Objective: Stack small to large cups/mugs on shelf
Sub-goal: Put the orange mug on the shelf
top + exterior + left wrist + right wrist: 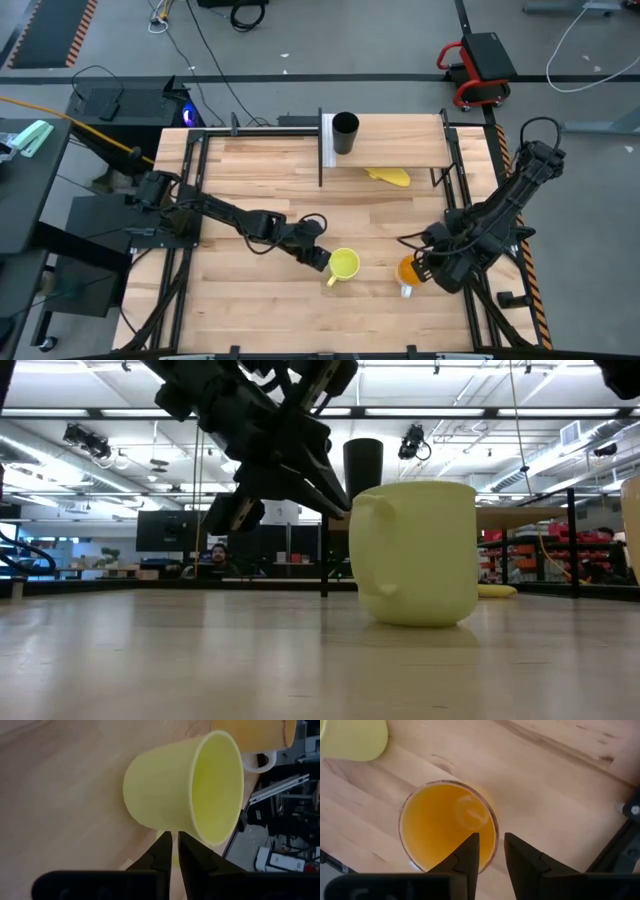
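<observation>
The left claw (174, 851) is nearly closed, its fingers a narrow slit apart, just beside the yellow mug (344, 264), which stands upright mid-bench (260, 310). The right claw (491, 851) is parted, above the rim of the orange mug (447, 824). Well apart, the black cup (345, 133) stands on the shelf (400, 140).

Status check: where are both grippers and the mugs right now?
Left gripper nearly shut at yellow mug, grip unconfirmed. Right gripper above orange mug rim. Black cup already on shelf.
</observation>
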Robot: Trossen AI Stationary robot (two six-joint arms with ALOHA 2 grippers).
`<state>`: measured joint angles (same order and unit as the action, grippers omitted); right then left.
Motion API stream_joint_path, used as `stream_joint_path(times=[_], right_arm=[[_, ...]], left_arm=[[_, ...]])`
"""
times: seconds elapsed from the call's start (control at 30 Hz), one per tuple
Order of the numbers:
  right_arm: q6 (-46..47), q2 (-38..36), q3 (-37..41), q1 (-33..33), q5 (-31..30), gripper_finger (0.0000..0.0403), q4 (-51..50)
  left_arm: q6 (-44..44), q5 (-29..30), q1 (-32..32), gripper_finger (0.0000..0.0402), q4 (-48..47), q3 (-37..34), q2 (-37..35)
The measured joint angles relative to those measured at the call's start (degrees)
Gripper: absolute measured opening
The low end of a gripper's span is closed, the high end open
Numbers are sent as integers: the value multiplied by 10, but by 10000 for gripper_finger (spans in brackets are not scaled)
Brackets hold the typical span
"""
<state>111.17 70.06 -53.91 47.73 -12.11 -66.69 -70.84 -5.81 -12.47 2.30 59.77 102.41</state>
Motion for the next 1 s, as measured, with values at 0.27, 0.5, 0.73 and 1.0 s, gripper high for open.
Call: stream_joint_path(times=[0.27,0.5,0.73,1.0], right_arm=[[-50,0,0,-27,3,96,2],[-51,9,0,-30,21,96,6],[-45,23,0,-34,21,98,6],[-28,52,0,-34,28,94,6]], left_arm=[[24,-21,15,39,-30,-1,-12],[58,-23,41,42,-130,-1,-40],[86,-31,63,41,-160,-1,-47],[121,-35,70,44,-168,0,-47]])
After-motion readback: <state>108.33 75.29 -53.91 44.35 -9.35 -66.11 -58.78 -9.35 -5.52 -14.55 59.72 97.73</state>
